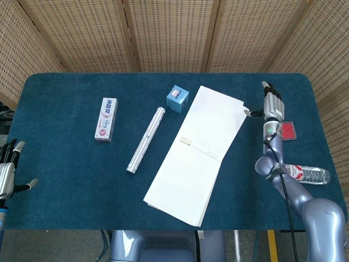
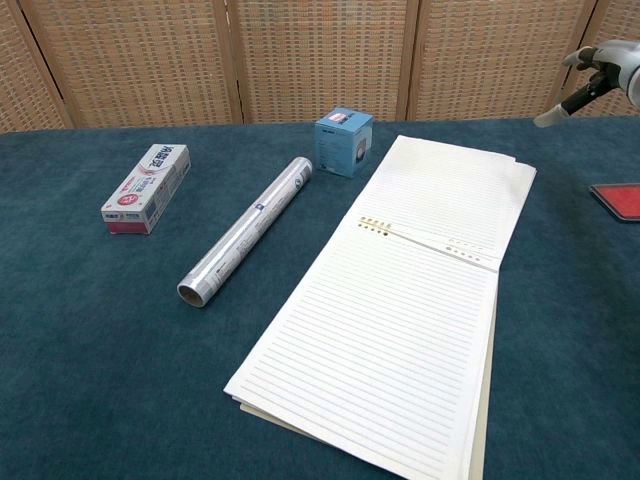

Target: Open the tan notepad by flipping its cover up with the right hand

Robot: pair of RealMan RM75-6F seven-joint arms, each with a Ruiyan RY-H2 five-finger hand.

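The notepad (image 1: 196, 147) (image 2: 400, 300) lies open on the blue table, its cover and upper pages folded flat toward the back, lined pages facing up. My right hand (image 1: 271, 105) (image 2: 598, 78) hovers just right of the flipped-over top edge, fingers apart, holding nothing and clear of the paper. In the chest view only part of that hand shows at the top right corner. My left hand (image 1: 7, 170) stays at the table's front left edge, fingers spread and empty; the chest view does not show it.
A silver foil roll (image 1: 146, 139) lies left of the notepad, a small blue box (image 1: 177, 99) behind it, a toothpaste box (image 1: 107, 119) further left. A red card (image 1: 288, 130) and a plastic bottle (image 1: 308, 174) lie at the right, near my right arm.
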